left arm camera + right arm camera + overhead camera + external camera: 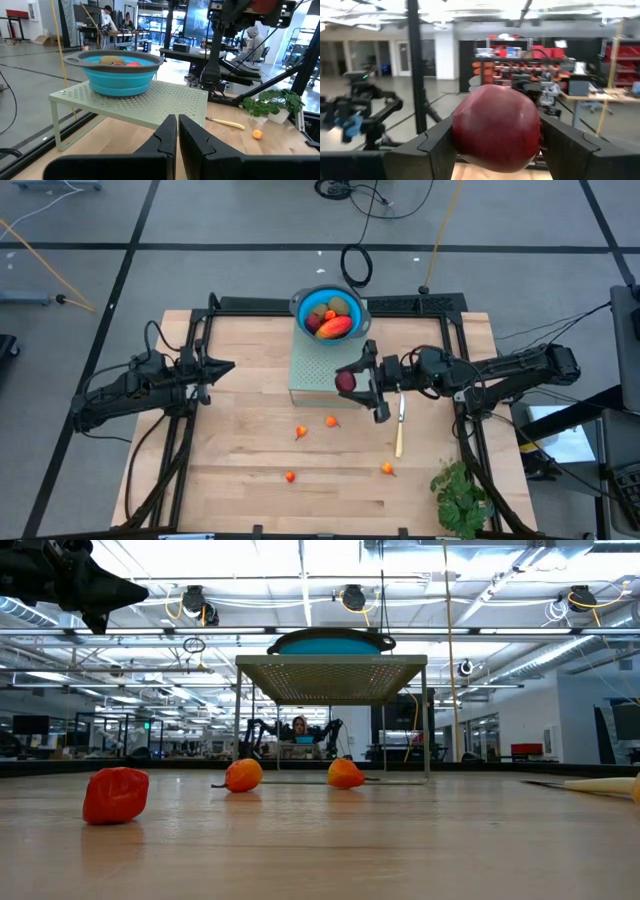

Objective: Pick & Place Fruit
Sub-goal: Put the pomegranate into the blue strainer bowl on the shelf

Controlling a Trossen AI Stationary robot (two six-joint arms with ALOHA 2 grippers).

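A dark-red ball [496,127], round and glossy, sits clamped between the right gripper's [352,383] two fingers, up off the wood beside the pale green perforated stand [312,370]. On that stand the blue bowl [301,304] holds the red-orange mango [335,327] lying beside two brown kiwis [329,308]. Four tiny orange-red fruits [331,421] lie scattered and apart on the bare wooden table [240,430].
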